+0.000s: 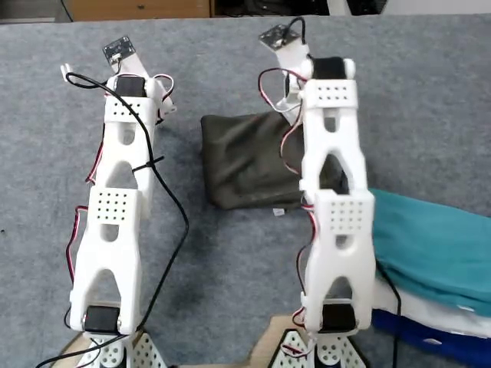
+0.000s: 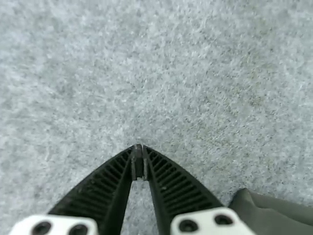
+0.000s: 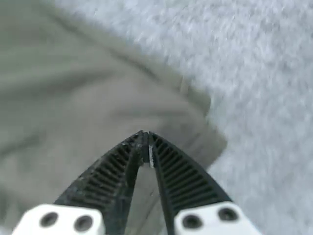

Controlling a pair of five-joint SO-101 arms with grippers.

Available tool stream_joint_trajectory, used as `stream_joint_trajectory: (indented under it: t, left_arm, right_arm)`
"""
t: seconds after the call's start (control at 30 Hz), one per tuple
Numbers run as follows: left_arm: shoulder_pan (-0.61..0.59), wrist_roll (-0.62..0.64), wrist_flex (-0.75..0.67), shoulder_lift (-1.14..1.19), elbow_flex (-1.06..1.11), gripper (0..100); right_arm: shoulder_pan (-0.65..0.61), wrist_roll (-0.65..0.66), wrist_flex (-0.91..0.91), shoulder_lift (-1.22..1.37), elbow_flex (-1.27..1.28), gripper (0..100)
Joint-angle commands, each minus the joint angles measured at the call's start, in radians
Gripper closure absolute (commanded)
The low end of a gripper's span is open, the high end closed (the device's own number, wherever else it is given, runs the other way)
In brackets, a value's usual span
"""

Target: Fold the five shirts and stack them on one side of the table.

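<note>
1. The table (image 1: 230,253), covered in grey felt-like cloth, is bearing everything; it is the only thing here holding the shirts.
2. At its right edge a loose pile is lying: teal shirt (image 1: 430,245) on top, white shirt (image 1: 437,310) under it, blue shirt (image 1: 437,341) at the bottom. All of these are looking folded already.
3. The olive shirt (image 1: 245,165) is lying mid-table between the two arms, already reduced to a rough rectangle, apart from the pile.
4. The right arm (image 1: 334,192) is stretching out over the olive shirt; the left arm (image 1: 119,207) is stretching over bare table just beside it.
5. The right gripper (image 3: 145,144) is hanging above the olive cloth near its edge, jaws closed tip to tip and gripping nothing. Whether the tips are touching the fabric cannot be told.
6. The left gripper (image 2: 138,164) is hanging over bare table, jaws likewise pressed together and empty, with a corner of the olive shirt near.
7. Judgement: the step is finishing or shifting the olive shirt. Doing it well is calling for opening the jaws, pinching every layer at the edge, and lifting both sides evenly, so the fold is not springing open.
</note>
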Motion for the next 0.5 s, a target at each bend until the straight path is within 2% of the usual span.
stream_joint_trajectory:
  t: [0.0, 0.2, 0.37, 0.47]
  left_arm:
    - [-0.005, 0.008, -0.009, -0.021, -0.044, 98]
    - [-0.005, 0.008, -0.011, -0.021, -0.049, 98]
    - [-0.003, 0.006, 0.003, -0.038, -0.075, 98]
    - [0.008, -0.032, 0.109, -0.085, -0.210, 98]
  right_arm:
    - [0.004, -0.008, -0.038, 0.183, -0.243, 99.4]
    - [-0.004, -0.008, 0.000, 0.381, -0.564, 99.4]
    - [-0.008, -0.112, -0.048, 0.400, -0.570, 99.4]
    - [0.013, -0.158, 0.002, 0.340, -0.568, 99.4]
